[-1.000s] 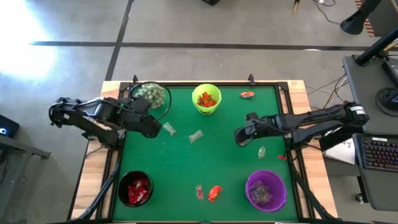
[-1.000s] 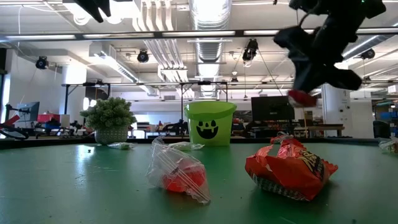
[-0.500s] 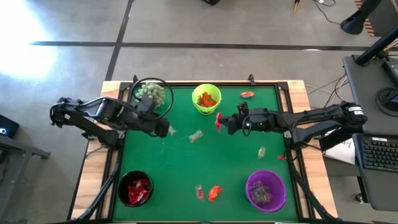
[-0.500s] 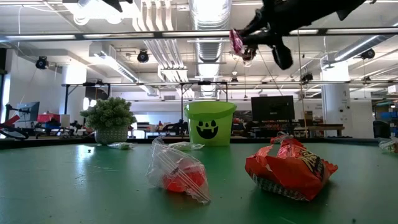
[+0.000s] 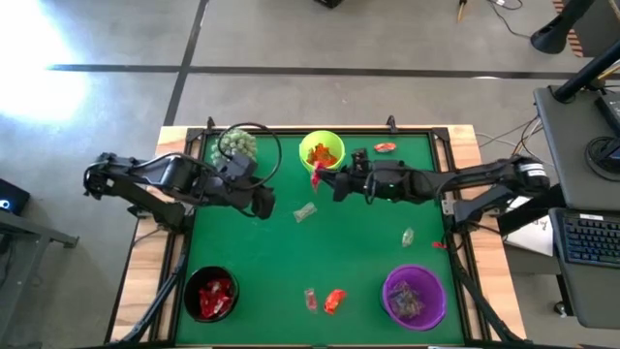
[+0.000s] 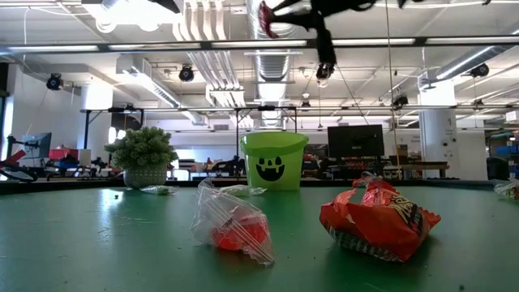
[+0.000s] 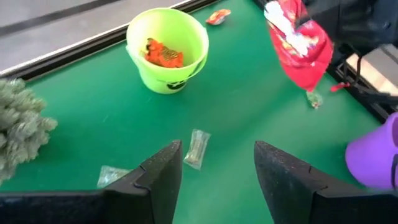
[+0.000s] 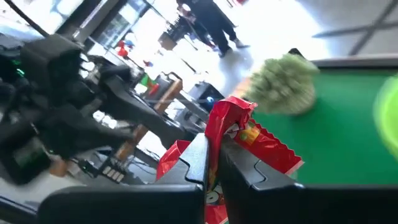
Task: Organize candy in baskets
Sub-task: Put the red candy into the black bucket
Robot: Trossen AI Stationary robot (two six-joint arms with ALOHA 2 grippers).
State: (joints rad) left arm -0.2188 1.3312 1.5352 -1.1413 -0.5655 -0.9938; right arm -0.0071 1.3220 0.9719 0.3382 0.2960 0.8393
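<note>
Felt (image 5: 358, 252), green, covers table; ceiling pipes (image 6: 268, 32) overhead.

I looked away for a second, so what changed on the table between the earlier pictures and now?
The right gripper, jaws shut on a red candy, carried it across from the right side to beside the lime green basket. The left gripper edged toward the middle. Baskets and loose sweets stayed put.

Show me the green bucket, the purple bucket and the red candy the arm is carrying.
green bucket (image 5: 308, 165): view from above, on its rim.
purple bucket (image 5: 438, 299): view from above, on its rim.
red candy (image 7: 301, 51): left wrist view, middle of the wrapper.
</note>
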